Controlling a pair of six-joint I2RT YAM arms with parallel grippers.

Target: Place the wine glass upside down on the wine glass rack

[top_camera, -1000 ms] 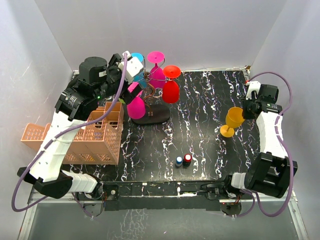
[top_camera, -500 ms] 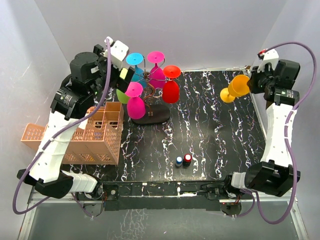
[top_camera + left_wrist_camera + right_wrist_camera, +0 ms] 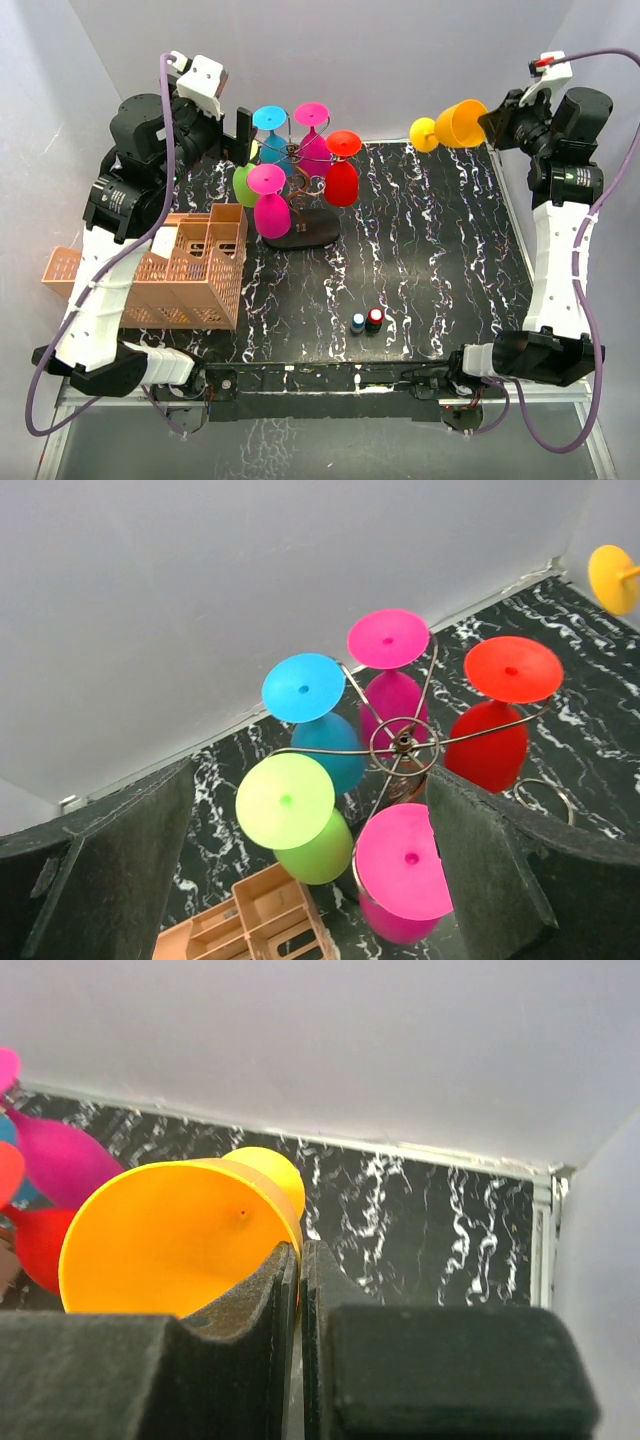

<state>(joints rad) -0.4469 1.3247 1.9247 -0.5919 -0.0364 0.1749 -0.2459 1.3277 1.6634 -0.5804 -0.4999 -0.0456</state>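
The black worktop [image 3: 420,260] has white squiggly lines all over it. An orange crate [image 3: 190,275] sits on its left side, partly off the edge.

The wine glass rack [image 3: 310,232] stands near the back, just right of the crate. Five glasses hang on it upside down, with their round feet on top: a blue glass [image 3: 271,118], a pink glass [image 3: 312,114], a red glass [image 3: 343,145], a second pink glass [image 3: 266,180] in front, and a green glass [image 3: 243,185].

The yellow wine glass [image 3: 458,122] is up in the air over the back right of the worktop, well apart from the rack. It lies on its side, with its foot pointing left at the rack. The right pincer [image 3: 492,122] pinches the rim of its cup, one finger inside and one outside.

The left pincer [image 3: 235,128] hangs just left of the rack, up high. It is wide open and holds nothing.

Two tiny caps stand near the front, touching: a blue cap [image 3: 357,322] and a red cap [image 3: 375,317].
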